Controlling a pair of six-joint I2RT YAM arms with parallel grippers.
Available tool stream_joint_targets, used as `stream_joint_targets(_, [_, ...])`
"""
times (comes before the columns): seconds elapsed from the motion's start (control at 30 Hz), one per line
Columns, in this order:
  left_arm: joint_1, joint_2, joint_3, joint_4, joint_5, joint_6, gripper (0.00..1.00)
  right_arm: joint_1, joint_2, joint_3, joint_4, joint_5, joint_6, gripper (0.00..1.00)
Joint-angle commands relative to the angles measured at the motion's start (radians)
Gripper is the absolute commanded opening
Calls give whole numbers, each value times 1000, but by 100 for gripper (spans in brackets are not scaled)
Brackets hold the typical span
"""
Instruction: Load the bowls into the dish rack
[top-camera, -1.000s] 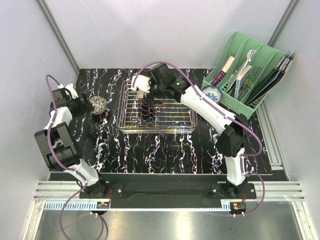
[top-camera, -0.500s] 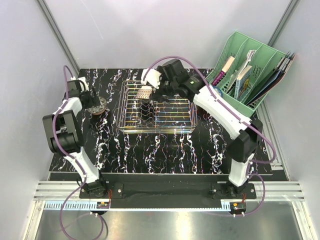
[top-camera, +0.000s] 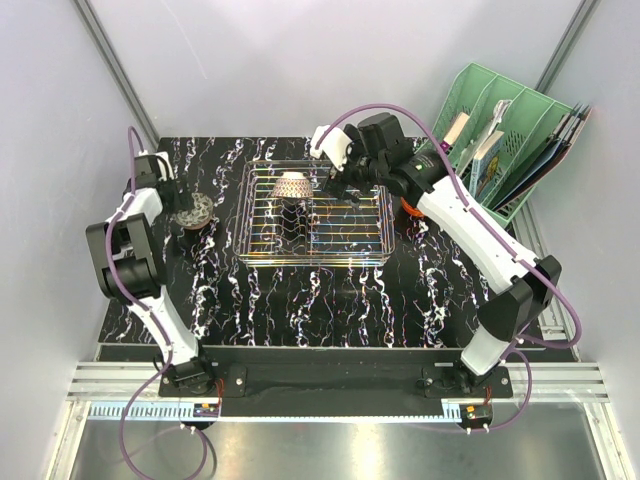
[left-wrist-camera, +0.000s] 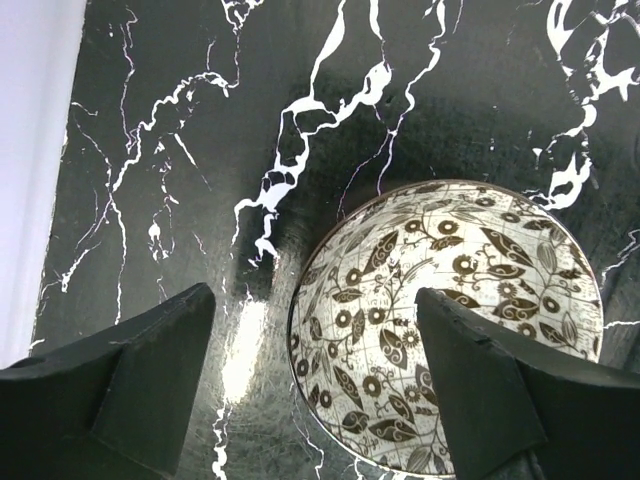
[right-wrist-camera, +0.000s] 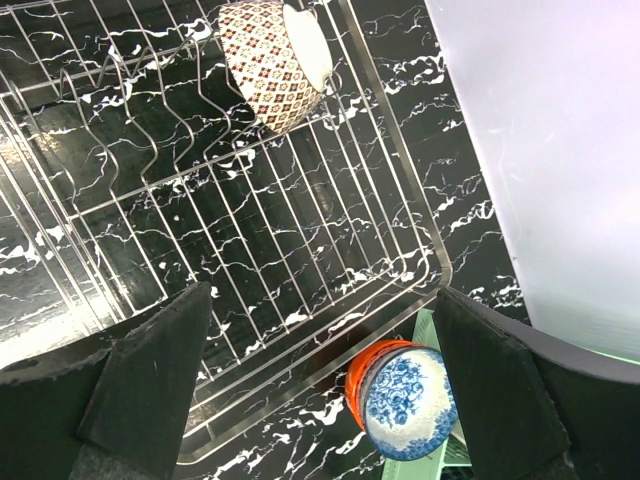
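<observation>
A floral-patterned bowl (left-wrist-camera: 450, 330) stands upright on the black marble table (left-wrist-camera: 200, 150) at the far left (top-camera: 193, 210). My left gripper (left-wrist-camera: 315, 300) is open and straddles its near rim, one finger (left-wrist-camera: 490, 390) over the inside and the other outside. The dish rack (top-camera: 310, 258) sits mid-table, and a pink-red patterned bowl (top-camera: 291, 187) lies tipped on its side in it (right-wrist-camera: 275, 60). My right gripper (right-wrist-camera: 322, 295) is open and empty above the rack's right end (top-camera: 338, 178). Beyond that end, a blue-and-white bowl (right-wrist-camera: 408, 400) sits nested in an orange-red bowl (right-wrist-camera: 362, 372).
A green slotted organiser (top-camera: 500, 140) with books and folders stands at the back right, close to the stacked bowls. The booth's grey walls close in the table on the left, back and right. My right arm crosses above the rack's right side.
My right gripper has drawn back to the right from the pink-red bowl in the rack. My left gripper has moved over the floral bowl's rim.
</observation>
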Motion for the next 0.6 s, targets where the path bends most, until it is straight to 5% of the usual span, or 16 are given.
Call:
stream_joint_targets(0.0, [-2, 52, 80, -49, -17, 15, 84, 1, -43, -3, 12, -28, 33, 100])
stream_joint_targets(0.33, [-4, 138, 172, -166, 99, 12, 75, 0, -63, -1, 4, -36, 46, 100])
stream_joint_targets(0.5, [-4, 144, 173, -178, 125, 9, 36, 0, -62, 8, 1, -39, 49, 100])
stream_joint_targets(0.57, [-4, 143, 169, -180, 130, 9, 32, 1, -62, 11, 1, -45, 53, 100])
